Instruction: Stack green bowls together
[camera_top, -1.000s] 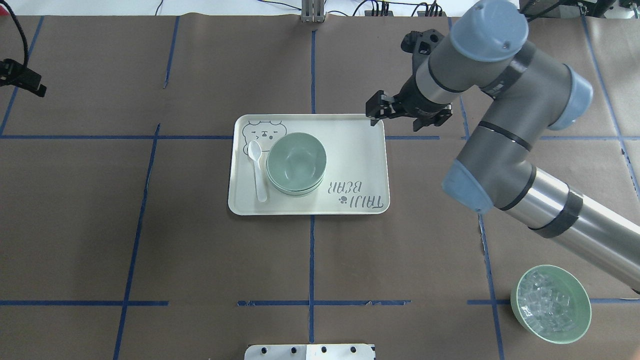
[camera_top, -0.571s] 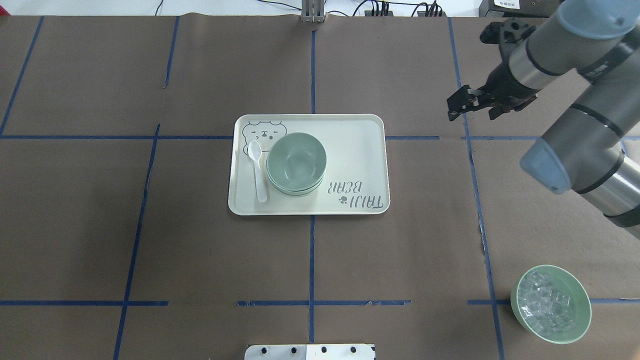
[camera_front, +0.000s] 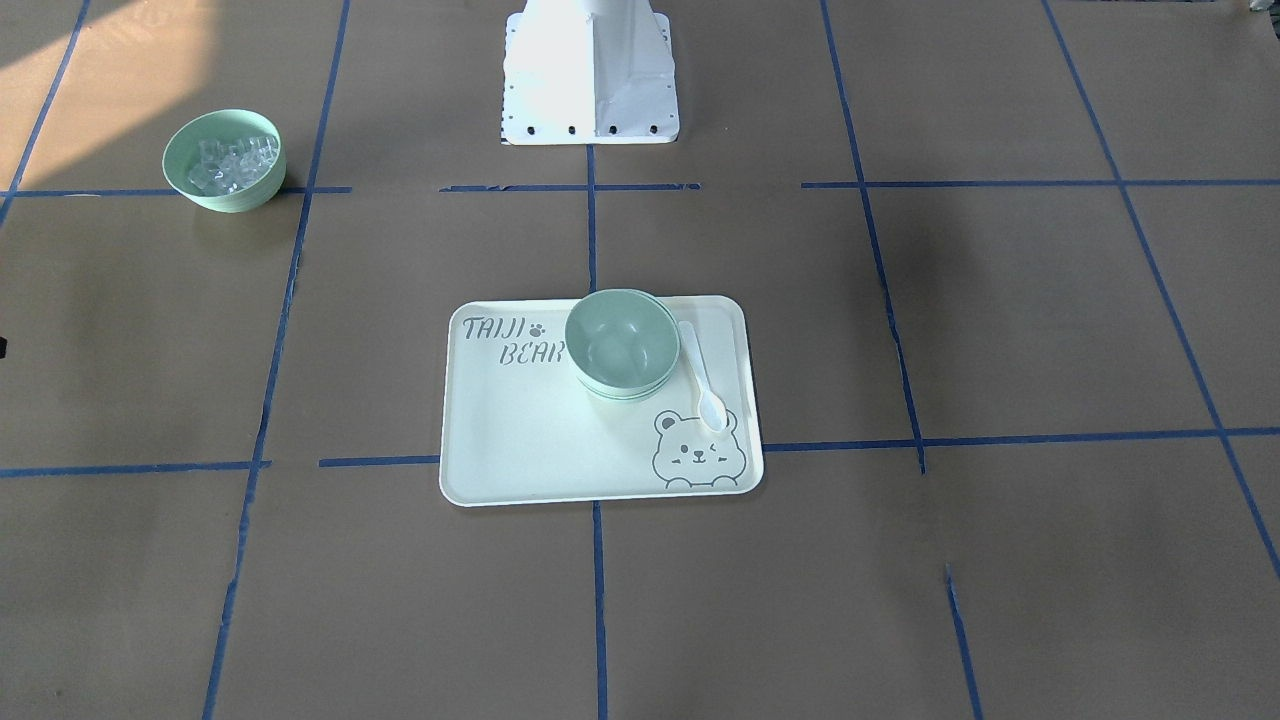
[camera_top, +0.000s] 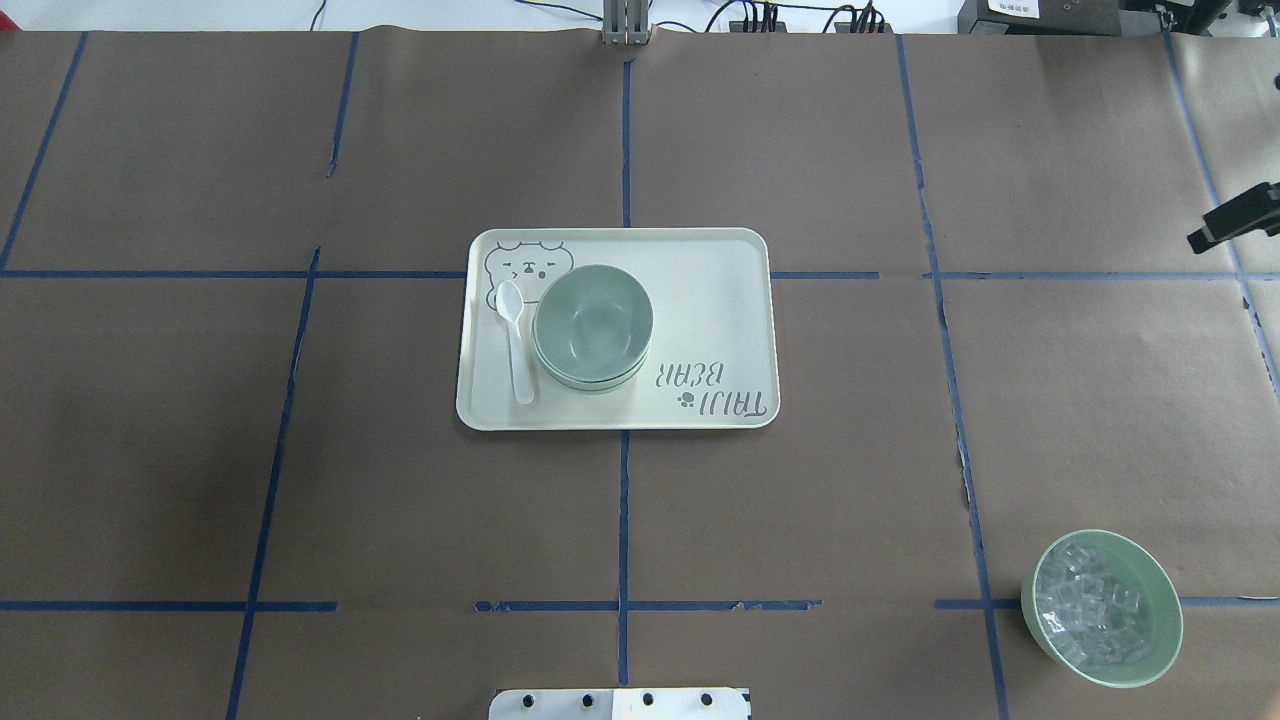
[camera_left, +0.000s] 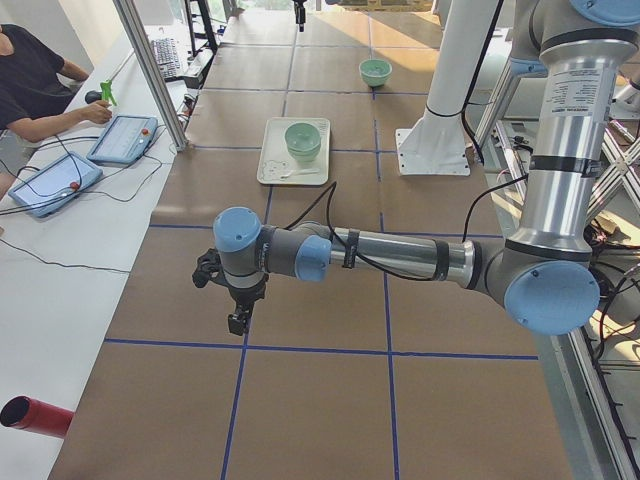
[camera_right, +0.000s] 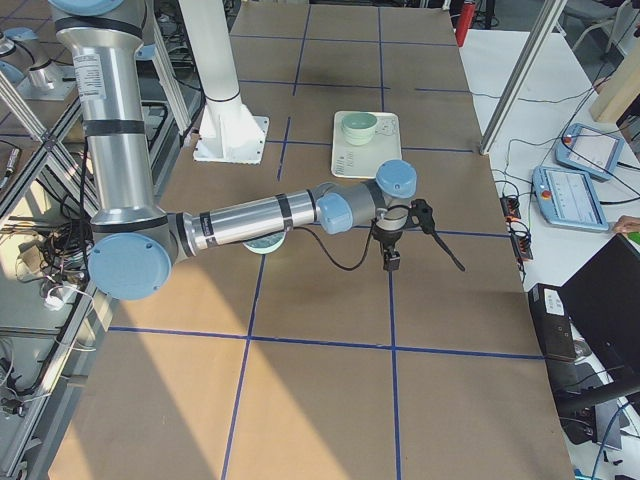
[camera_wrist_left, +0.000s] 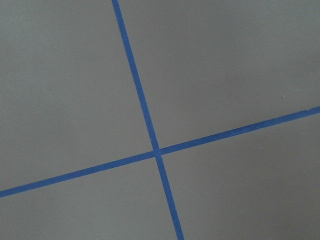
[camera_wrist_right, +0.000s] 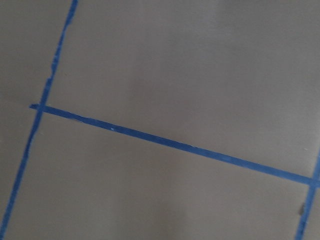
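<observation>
The green bowls (camera_top: 592, 325) sit nested in one stack on the left half of the pale bear tray (camera_top: 720, 300). The stack also shows in the front view (camera_front: 622, 345) and in both side views (camera_left: 303, 140) (camera_right: 358, 126). Only a black tip of my right gripper (camera_top: 1235, 222) shows at the overhead view's right edge, far from the tray. It hangs over bare table in the right side view (camera_right: 390, 262). My left gripper (camera_left: 238, 322) hangs over bare table far from the tray. I cannot tell whether either is open or shut.
A white spoon (camera_top: 517, 345) lies on the tray beside the stack. A green bowl of clear cubes (camera_top: 1101, 608) stands at the near right of the table. The robot's white base (camera_front: 590, 75) stands at the table's near edge. Operators' tablets (camera_left: 120, 140) lie beyond the far edge.
My right arm has swung from the tray's far right corner off to the right, almost out of the overhead view. The bowl stack, tray and spoon have not moved.
</observation>
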